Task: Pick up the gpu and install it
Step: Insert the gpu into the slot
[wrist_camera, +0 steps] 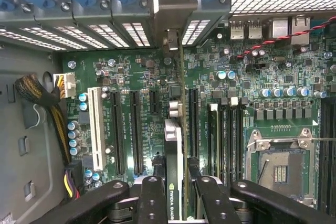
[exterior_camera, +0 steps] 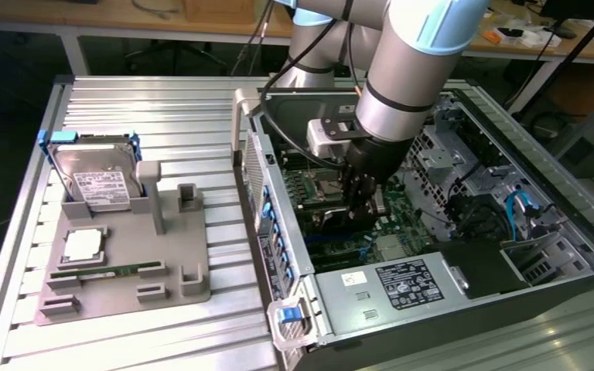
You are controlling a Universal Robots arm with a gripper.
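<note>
My gripper [exterior_camera: 364,207] reaches down into the open computer case [exterior_camera: 276,232], over the green motherboard [exterior_camera: 385,232]. In the wrist view the gripper [wrist_camera: 176,198] is shut on the gpu [wrist_camera: 173,166], a thin dark card seen edge-on with a label along its top edge. A black finger [wrist_camera: 151,195] presses on each side of it. The card stands upright among the long black expansion slots [wrist_camera: 135,129] of the motherboard [wrist_camera: 147,77]. Its silvery metal bracket [wrist_camera: 169,19] reaches the slotted rear wall of the case. Whether the card's lower edge is seated in a slot is hidden.
A grey fixture [exterior_camera: 121,278] at the exterior view's left holds a silver hard drive [exterior_camera: 96,182], a processor [exterior_camera: 83,246] and a green memory stick [exterior_camera: 106,271]. Inside the case are the CPU socket [wrist_camera: 278,166], a white slot [wrist_camera: 96,124], a cable bundle [wrist_camera: 42,98] and the power supply [exterior_camera: 401,286].
</note>
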